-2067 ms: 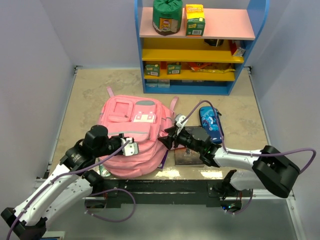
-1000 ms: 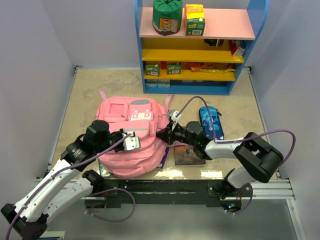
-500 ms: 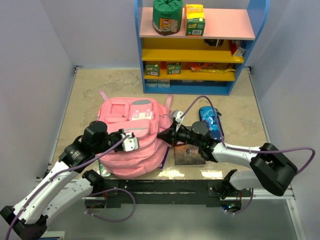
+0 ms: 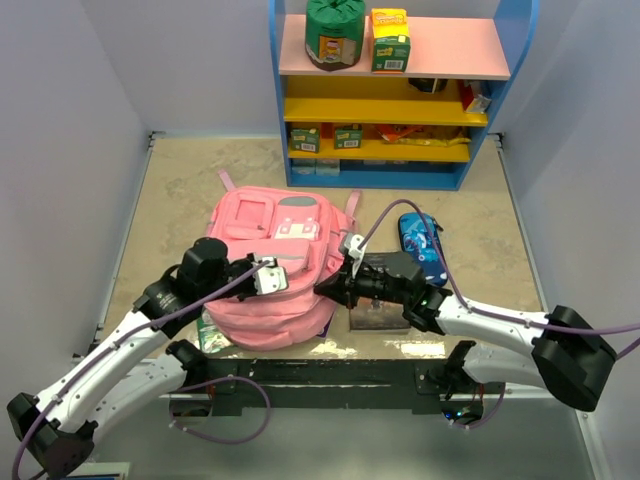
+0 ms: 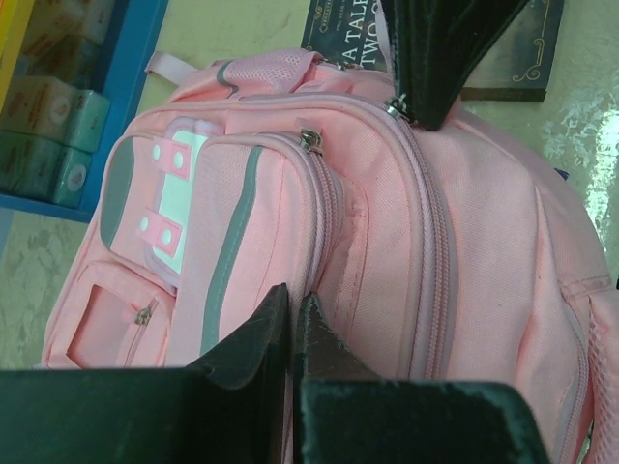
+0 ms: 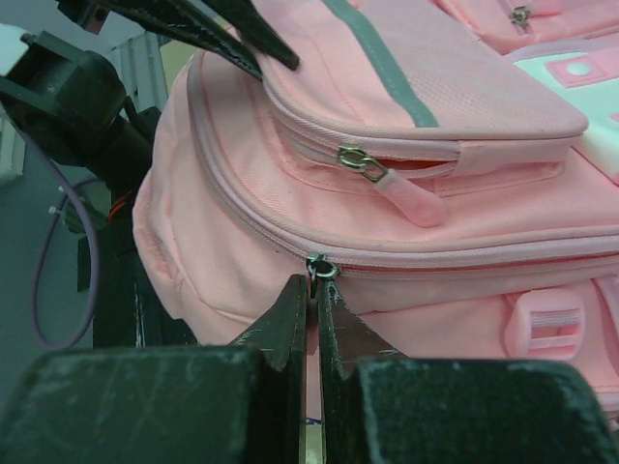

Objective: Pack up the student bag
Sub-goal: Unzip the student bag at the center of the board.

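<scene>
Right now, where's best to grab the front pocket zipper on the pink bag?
The pink pull tab on the pocket slider of the student bag: it hangs free of the fabric. Probably come from the right arm's side, which it faces.

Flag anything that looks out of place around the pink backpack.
A green-printed item pokes out from under the near-left edge of the student bag, pinned beneath it rather than packed. The front pocket zip also gapes partly open.

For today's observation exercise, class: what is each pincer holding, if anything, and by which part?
Right pincer grips the student bag by its main zip pull. Left pincer seems to pinch fabric at the front pocket's edge.
</scene>
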